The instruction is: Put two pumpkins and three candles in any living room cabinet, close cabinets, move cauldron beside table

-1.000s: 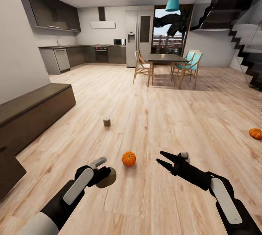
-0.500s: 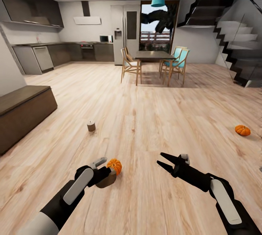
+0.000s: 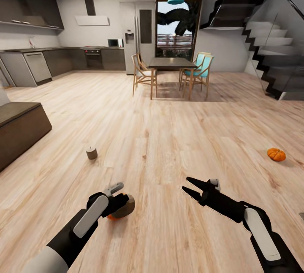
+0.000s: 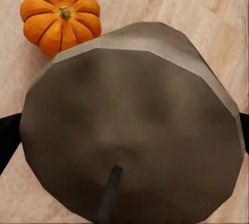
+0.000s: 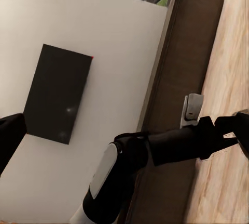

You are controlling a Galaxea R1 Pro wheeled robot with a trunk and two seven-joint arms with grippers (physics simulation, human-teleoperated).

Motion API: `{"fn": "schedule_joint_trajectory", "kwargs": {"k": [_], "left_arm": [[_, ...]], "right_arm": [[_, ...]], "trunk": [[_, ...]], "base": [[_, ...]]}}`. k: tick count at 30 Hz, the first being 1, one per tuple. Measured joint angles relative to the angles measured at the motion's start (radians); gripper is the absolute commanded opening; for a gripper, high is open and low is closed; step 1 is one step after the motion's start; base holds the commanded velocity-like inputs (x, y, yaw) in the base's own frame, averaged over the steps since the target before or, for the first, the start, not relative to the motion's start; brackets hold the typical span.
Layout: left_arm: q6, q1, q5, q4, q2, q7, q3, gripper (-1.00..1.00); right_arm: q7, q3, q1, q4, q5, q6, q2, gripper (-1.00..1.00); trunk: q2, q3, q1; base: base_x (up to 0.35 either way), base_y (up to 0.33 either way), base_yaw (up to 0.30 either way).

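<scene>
My left gripper [image 3: 119, 202] is shut on a grey candle [image 3: 126, 208], held low over the wood floor. The left wrist view looks onto that candle [image 4: 129, 120] and its dark wick, with an orange pumpkin [image 4: 61, 15] on the floor just past it. In the head view this pumpkin [image 3: 111, 217] peeks out from under the gripper. A second candle [image 3: 91, 153] stands on the floor further ahead to the left. Another pumpkin [image 3: 276, 154] lies far right. My right gripper [image 3: 185, 183] is open and holds nothing. The dark-brown cabinet [image 3: 19, 125] sits at the left edge.
A dining table with chairs [image 3: 171, 64] stands ahead, the kitchen counters [image 3: 63, 59] at back left and stairs [image 3: 270, 61] at right. The right wrist view looks across my left arm [image 5: 155, 151] to the cabinet [image 5: 181, 52] and a wall-mounted screen [image 5: 57, 94].
The whole view has swung to the right, so the camera moved. The near pumpkin has slid from beside the left gripper to under it in the picture. Both arms keep their pose.
</scene>
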Motion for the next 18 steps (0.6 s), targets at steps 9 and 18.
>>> {"fn": "schedule_joint_trajectory", "kwargs": {"k": [9,18], "left_arm": [[0.000,0.000,0.000,0.000,0.000,0.000,0.000,-1.00],[0.000,0.000,0.000,0.000,0.000,0.000,0.000,-1.00]], "right_arm": [[-0.003,0.000,0.000,0.001,0.000,0.000,0.000,1.00],[-0.002,0.002,0.000,-0.004,0.001,0.000,0.001,1.00]], "trunk": [[0.000,-0.004,0.000],[0.000,-0.012,0.000]], "base": [[0.280,-0.208,-0.239],[0.288,-0.095,-0.067]]}}
